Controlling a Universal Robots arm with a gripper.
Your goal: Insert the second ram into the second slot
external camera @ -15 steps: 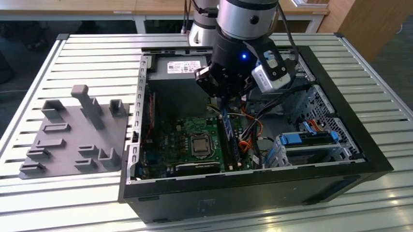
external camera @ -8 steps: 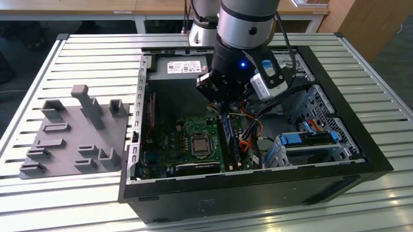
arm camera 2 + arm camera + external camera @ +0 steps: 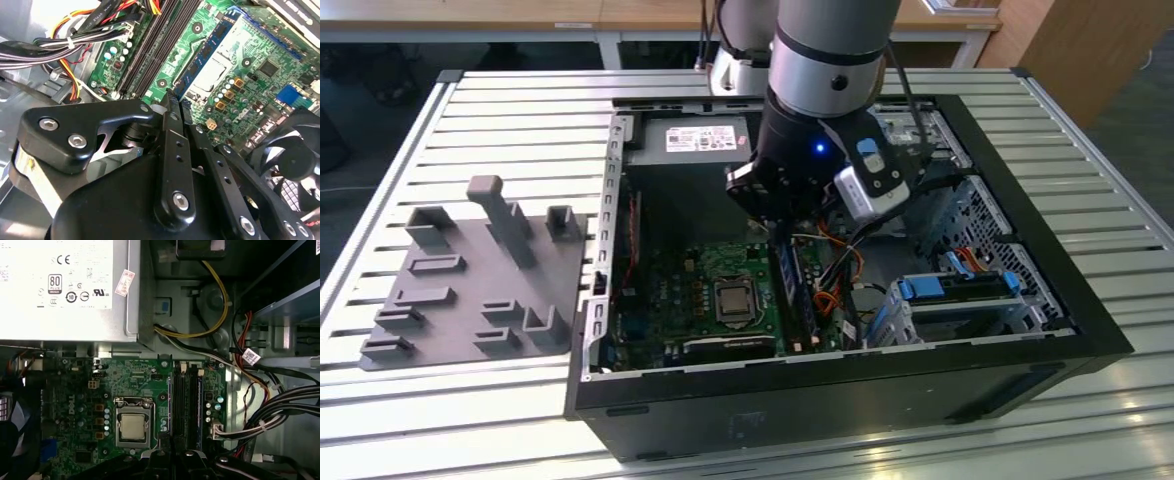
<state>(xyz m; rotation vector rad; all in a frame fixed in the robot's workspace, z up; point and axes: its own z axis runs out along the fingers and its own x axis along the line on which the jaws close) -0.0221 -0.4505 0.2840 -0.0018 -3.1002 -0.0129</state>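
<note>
Dark-blue and thin, one second ram is held on edge between the single processor socket and the black slots, whose number we are failing to count. One pincer is sitting narrow, fingertips together at the stick's near end and covering it; it is pinching the stick. One open case and one grey fixture are resting on the table.

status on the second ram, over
gripper shut. second ram held upright above slots beside cpu socket, gripper at its near end. cables off to one side.
</note>
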